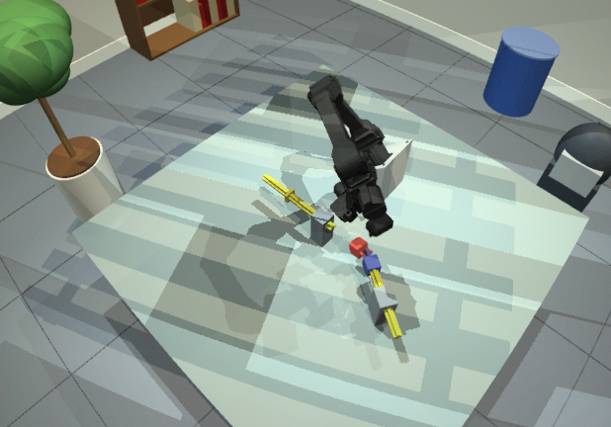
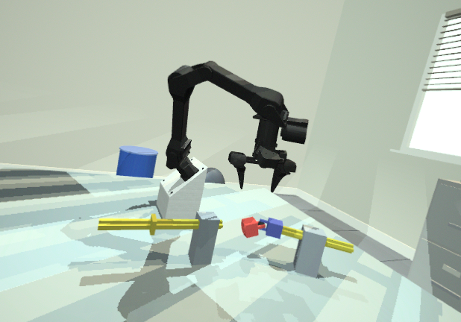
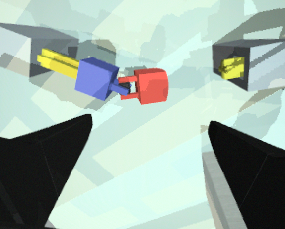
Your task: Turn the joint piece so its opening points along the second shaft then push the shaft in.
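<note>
The red joint piece hangs on its hinges from the blue part on the fixed yellow shaft. It is turned roughly toward the second yellow shaft; its exact aim is hard to tell. That shaft's near end sticks a little out of its grey block, a gap away from the red piece. My gripper is open and empty, above the red piece, touching nothing.
The second shaft has a yellow collar on its far part. The fixed shaft passes through another grey block. The white arm base stands behind both blocks.
</note>
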`<state>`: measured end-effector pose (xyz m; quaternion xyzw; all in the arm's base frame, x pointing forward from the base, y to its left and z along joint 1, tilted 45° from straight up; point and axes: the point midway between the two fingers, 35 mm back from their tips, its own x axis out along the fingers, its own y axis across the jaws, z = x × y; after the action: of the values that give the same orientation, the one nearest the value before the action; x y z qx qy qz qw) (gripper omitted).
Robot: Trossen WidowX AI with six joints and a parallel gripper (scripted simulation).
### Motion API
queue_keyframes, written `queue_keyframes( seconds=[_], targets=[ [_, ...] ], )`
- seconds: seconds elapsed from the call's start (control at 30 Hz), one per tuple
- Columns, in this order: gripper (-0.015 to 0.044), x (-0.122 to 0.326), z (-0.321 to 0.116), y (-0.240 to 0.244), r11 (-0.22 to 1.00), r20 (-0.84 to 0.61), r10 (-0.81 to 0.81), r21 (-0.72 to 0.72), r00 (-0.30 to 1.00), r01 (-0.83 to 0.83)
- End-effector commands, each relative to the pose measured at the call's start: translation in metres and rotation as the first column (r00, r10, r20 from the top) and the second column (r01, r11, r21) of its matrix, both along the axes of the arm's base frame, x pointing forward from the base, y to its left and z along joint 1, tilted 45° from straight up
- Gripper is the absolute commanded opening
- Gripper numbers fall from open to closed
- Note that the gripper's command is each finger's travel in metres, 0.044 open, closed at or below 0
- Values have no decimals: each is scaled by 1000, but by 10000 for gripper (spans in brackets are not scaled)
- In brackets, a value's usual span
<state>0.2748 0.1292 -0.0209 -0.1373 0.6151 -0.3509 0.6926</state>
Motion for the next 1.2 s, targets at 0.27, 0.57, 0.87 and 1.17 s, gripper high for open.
queue_keyframes(
  seconds=[0.27,0.57,0.87,1.17],
  targets=[
    [440,-4,15,13,984,-156,166,-33,974,-173],
    [440,-14,28,-51,981,-168,180,-37,969,-189],
    [440,-19,30,-68,983,-159,169,-43,973,-177],
    [440,-19,28,-71,998,28,-24,-57,999,25]
  ],
)
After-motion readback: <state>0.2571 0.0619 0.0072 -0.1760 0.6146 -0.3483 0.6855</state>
